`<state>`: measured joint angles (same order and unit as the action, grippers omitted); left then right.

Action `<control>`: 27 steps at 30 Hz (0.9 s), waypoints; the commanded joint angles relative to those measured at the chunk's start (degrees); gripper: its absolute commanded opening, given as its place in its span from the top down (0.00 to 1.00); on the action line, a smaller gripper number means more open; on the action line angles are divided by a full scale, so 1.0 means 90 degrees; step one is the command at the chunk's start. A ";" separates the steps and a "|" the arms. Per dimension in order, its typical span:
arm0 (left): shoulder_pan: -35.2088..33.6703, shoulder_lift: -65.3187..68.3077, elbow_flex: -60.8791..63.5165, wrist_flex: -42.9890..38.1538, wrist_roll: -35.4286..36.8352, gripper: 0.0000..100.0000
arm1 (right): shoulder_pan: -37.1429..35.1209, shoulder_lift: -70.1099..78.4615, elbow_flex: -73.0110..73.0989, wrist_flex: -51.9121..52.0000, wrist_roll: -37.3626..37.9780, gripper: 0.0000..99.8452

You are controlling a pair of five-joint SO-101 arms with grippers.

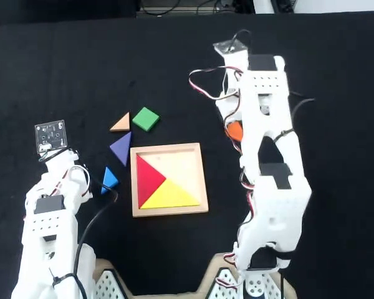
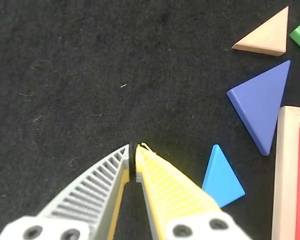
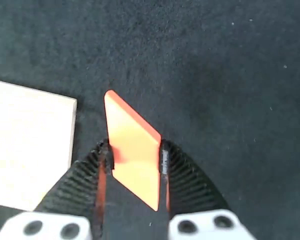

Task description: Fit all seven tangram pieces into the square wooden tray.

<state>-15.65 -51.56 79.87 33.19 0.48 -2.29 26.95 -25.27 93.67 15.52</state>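
The square wooden tray [image 1: 169, 213] lies mid-table with a red triangle [image 1: 148, 179] and a yellow triangle [image 1: 171, 195] inside. To its left lie a tan triangle [image 1: 120, 123], a green square [image 1: 146, 118], a purple triangle [image 1: 121, 147] and a small blue triangle [image 1: 110, 179]. My right gripper [image 3: 135, 160] is shut on an orange parallelogram [image 3: 132, 147], held just right of the tray's corner [image 3: 65, 107]; the orange piece [image 1: 235, 131] shows under the right arm. My left gripper [image 2: 133, 148] is shut with nothing in it, left of the blue triangle [image 2: 221, 177].
The table is covered in black cloth. The purple triangle [image 2: 262, 102], the tan triangle [image 2: 267, 37] and the tray's edge [image 2: 285, 170] lie to the right of the left gripper. Cables hang along the right arm [image 1: 268, 156]. Open cloth stretches left of the pieces and right of the tray.
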 commanded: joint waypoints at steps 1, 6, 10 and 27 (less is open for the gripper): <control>-0.0073 -0.0127 -0.0024 -0.0137 -0.0059 0.97 | 0.0029 -0.0571 -0.0405 0.0488 -0.0635 0.99; -0.0073 -0.0127 -0.0015 -0.0137 -0.0059 0.97 | -0.0264 -0.0962 -0.0278 0.0821 -0.1817 0.99; -0.0073 -0.0127 -0.0005 -0.0137 -0.0059 0.97 | -0.0801 -0.1578 0.0454 0.0811 -0.2940 0.99; -0.0073 -0.0127 -0.0005 -0.0137 -0.0059 0.97 | -0.1455 -0.3355 0.3756 -0.0674 -0.3438 0.99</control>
<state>-15.65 -51.74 80.22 33.01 0.48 -15.47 -0.40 3.47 93.58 -14.64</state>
